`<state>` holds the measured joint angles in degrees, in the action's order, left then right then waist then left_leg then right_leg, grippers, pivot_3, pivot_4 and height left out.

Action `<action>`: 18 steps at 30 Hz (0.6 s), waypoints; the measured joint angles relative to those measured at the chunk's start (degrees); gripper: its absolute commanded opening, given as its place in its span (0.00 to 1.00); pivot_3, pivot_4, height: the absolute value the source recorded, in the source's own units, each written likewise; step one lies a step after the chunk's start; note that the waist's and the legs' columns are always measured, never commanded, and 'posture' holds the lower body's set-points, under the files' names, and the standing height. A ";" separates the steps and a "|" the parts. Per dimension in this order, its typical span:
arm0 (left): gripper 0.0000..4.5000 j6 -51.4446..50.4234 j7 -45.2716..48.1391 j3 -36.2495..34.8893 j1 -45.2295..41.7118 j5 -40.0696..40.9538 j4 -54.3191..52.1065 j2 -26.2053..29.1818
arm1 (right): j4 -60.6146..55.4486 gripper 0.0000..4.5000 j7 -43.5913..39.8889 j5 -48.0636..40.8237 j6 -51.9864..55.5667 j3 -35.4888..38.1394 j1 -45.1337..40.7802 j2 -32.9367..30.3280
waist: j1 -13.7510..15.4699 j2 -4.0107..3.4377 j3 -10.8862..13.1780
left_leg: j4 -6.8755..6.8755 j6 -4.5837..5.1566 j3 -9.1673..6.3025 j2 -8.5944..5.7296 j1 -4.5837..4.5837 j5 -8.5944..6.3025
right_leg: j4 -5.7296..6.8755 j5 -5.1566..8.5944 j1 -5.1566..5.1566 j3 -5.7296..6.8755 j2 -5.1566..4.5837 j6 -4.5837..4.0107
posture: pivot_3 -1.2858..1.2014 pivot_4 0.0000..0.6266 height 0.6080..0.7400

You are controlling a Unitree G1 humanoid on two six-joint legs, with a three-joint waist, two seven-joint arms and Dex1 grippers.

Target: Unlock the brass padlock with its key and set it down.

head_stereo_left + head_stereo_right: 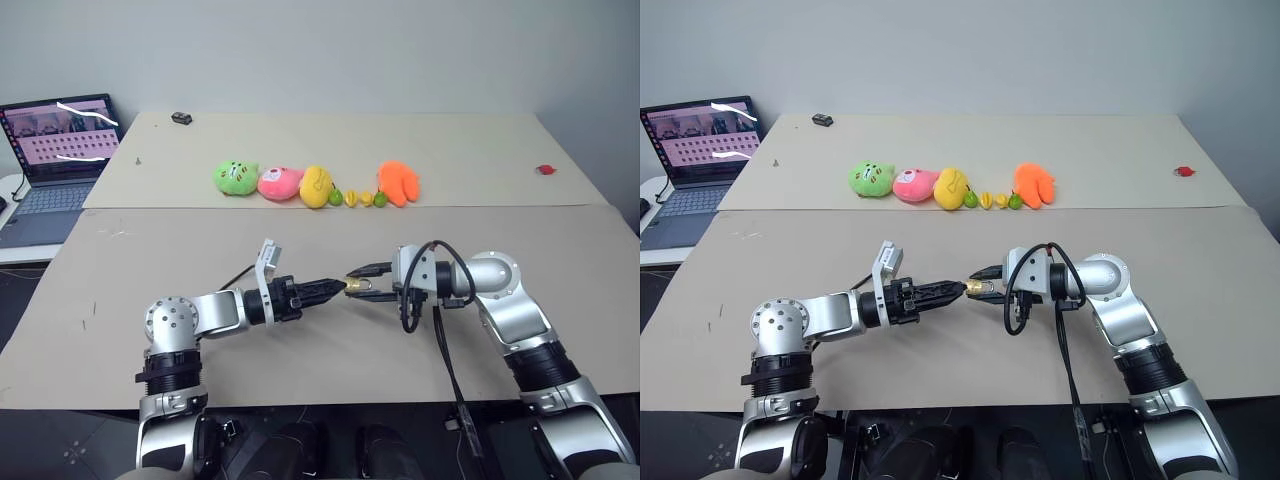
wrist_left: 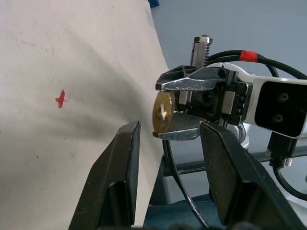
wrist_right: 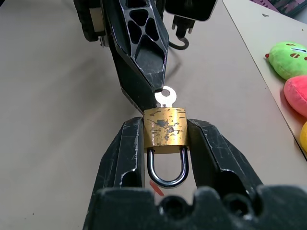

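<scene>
The brass padlock (image 3: 165, 127) is held in the air above the table, pinched by its sides between the two fingers of my right gripper (image 1: 354, 285), with its silver shackle (image 3: 166, 170) pointing back toward the wrist. The key (image 3: 165, 96) sticks out of the lock's bottom face with its round silver head free. My left gripper (image 2: 168, 127) points at it from the opposite side. Its fingertips (image 3: 152, 88) reach right up to the key head, and its jaws stand partly apart with nothing seen clamped between them.
A row of plush toys (image 1: 278, 183) and small toy fruits (image 1: 358, 198) lies across the far half of the table (image 1: 200, 240). An open laptop (image 1: 60, 150) sits far left, a small black object (image 1: 181, 119) lies at the back, and a red item (image 1: 545, 170) lies far right.
</scene>
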<state>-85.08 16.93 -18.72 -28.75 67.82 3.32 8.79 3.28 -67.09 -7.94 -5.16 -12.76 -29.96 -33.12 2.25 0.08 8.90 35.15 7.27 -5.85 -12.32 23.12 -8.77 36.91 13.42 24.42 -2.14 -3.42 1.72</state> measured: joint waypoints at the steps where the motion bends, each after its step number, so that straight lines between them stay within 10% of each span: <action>1: 0.45 0.05 0.00 0.08 -0.02 -0.03 0.07 -0.13 | -0.12 0.21 0.00 0.00 0.00 0.00 0.00 0.00 | 0.00 0.00 0.00 | 0.00 0.00 0.00 0.00 0.00 0.00 | 0.00 0.00 0.00 0.00 0.00 0.00 | 0.52 0.24 1.00; 18: 0.45 0.75 -0.61 -2.07 -1.56 -0.01 2.79 0.66 | -0.44 0.21 0.16 0.00 0.01 0.00 0.41 0.00 | -0.04 0.00 0.00 | 0.00 0.00 0.00 0.00 0.00 0.00 | 0.03 0.00 0.01 0.00 0.00 0.00 | 0.52 0.24 1.00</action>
<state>-84.32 16.32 -20.79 -30.31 67.81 6.11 9.45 2.83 -66.93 -7.94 -5.14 -12.76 -29.55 -33.12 2.21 0.08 8.90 35.16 7.26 -5.85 -12.32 23.12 -8.77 36.94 13.42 24.43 -2.14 -3.42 1.72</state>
